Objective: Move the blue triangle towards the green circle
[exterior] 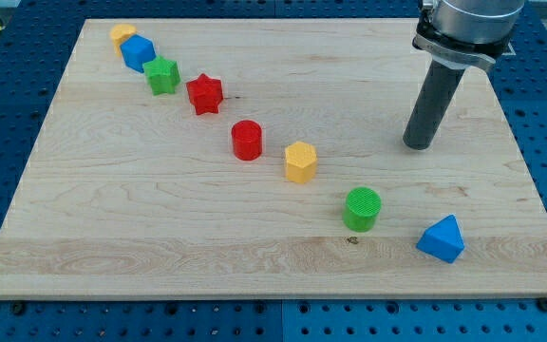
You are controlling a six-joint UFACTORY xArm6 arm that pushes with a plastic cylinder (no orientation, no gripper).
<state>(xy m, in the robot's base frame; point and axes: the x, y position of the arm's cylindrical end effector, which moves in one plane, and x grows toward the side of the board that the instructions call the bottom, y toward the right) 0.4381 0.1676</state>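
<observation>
The blue triangle point(442, 238) lies near the board's bottom right corner. The green circle point(362, 209) stands just to its left and slightly higher, a short gap between them. My tip point(419, 145) rests on the board at the view's upper right, well above both blocks and touching neither.
A diagonal line of blocks runs from the top left: a yellow block point(122, 34), a blue block point(138, 52), a green star point(162, 75), a red star point(204, 94), a red cylinder point(247, 140), a yellow hexagon point(300, 161). The wooden board point(112, 237) ends close to the right of the blue triangle.
</observation>
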